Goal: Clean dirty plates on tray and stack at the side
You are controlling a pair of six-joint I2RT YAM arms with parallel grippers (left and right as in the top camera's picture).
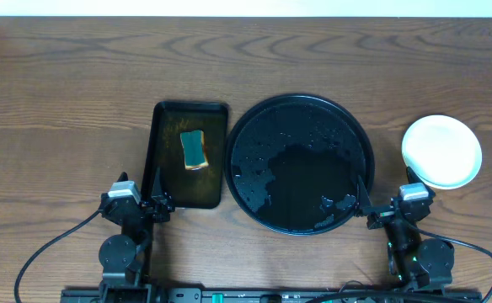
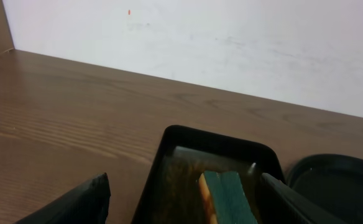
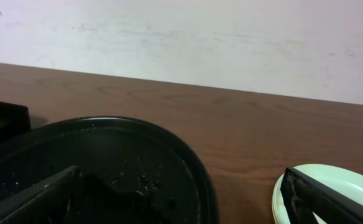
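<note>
Right of the bare, wet round tray (image 1: 301, 98), the plates (image 1: 441, 151) sit stacked; left gripper (image 1: 160, 198) and right gripper (image 1: 360, 202) gape empty: the sponge in the rectangular tray is still left to grasp.

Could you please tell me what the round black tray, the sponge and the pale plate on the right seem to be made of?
Round black tray: probably glossy plastic or lacquered metal; water beads on it and it reflects light. Sponge: soft yellow foam with a rougher green scouring layer. Pale plate: smooth, low sheen, likely plastic or melamine, though ceramic cannot be excluded.
</note>
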